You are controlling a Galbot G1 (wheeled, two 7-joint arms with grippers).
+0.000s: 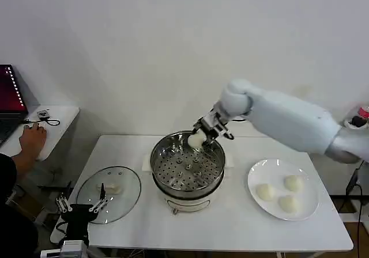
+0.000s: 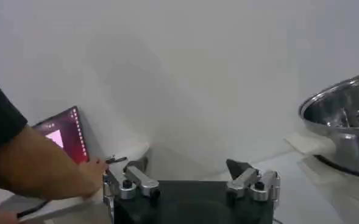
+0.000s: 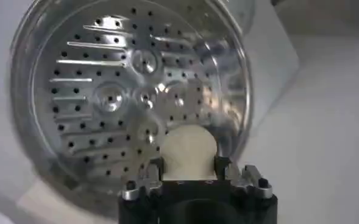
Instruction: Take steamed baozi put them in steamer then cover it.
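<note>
My right gripper is shut on a white baozi and holds it over the far rim of the steamer. In the right wrist view that baozi sits between the fingers above the perforated basket floor, which holds no buns. Three more baozi lie on the white plate at the right. The glass cover lies flat on the table at the left. My left gripper hangs open at the table's front-left edge, just in front of the cover.
A person's hand rests on a side table at the far left beside a laptop. The steamer's outer wall shows at the edge of the left wrist view. A red-capped item stands at the far right.
</note>
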